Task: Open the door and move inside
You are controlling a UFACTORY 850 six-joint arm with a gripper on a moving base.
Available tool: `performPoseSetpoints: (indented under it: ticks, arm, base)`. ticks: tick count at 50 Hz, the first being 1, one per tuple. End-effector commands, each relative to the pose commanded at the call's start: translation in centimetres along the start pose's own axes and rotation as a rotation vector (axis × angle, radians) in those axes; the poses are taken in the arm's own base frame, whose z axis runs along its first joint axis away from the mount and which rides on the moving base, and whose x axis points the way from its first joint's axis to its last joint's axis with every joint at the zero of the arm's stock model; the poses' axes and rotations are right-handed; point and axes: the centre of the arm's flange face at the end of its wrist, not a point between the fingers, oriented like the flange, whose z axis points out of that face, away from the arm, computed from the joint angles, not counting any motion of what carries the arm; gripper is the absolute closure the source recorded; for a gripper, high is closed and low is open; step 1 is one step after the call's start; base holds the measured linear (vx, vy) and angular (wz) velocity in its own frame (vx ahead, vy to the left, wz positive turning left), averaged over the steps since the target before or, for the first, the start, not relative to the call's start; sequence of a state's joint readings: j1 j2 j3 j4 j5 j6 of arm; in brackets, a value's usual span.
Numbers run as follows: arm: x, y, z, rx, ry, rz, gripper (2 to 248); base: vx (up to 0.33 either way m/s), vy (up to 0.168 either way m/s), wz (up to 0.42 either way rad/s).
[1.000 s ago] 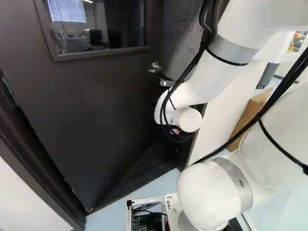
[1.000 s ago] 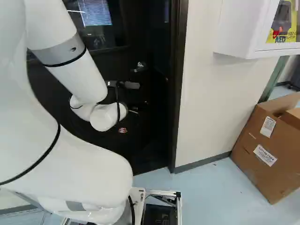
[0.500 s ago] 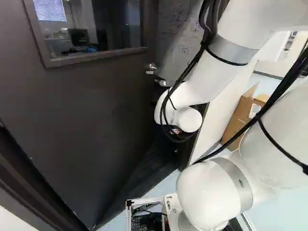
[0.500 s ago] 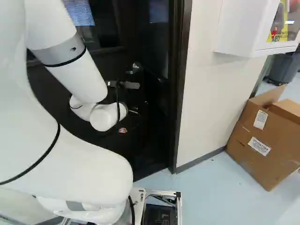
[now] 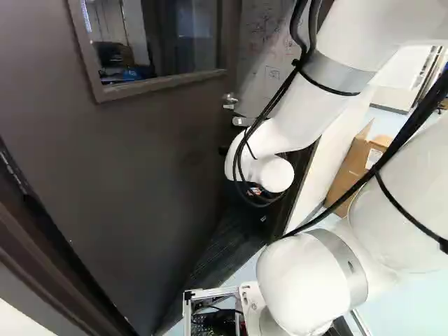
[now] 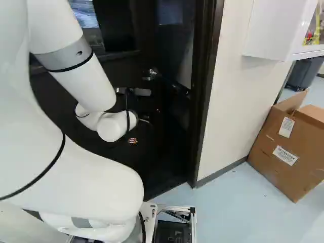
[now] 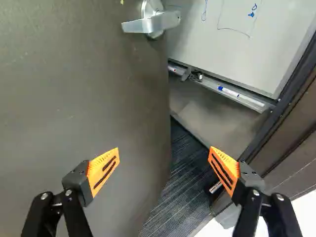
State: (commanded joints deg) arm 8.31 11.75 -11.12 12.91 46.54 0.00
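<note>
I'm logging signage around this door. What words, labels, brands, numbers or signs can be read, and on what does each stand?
No text reads clearly.
Box: two labels, print too small.
Cabinet: yellow sign, cut off and blurred.
Whiteboard: pen marks, no legible words.
Patch by the arm: too small.

the door [image 5: 140, 168] is dark brown, its handle [image 7: 155, 21] silver. the far carpet [image 7: 180, 187] has dark stripes. the near floor [image 6: 233, 207] is light blue. the right box [image 6: 268, 152] is brown with white labels [image 6: 285, 155].
</note>
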Motion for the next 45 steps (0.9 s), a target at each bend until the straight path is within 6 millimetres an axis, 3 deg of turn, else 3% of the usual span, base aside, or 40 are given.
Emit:
performPoseSetpoints:
  ticks: [10, 45]
  arm:
    - [0.00, 0.00, 0.00, 0.000, 0.000, 0.000, 3]
    - [0.47, -0.23, 0.96, 0.007, -0.003, -0.009, 3]
  base:
    - [-0.001, 0.074, -0.001]
    - [0.000, 0.000, 0.000]
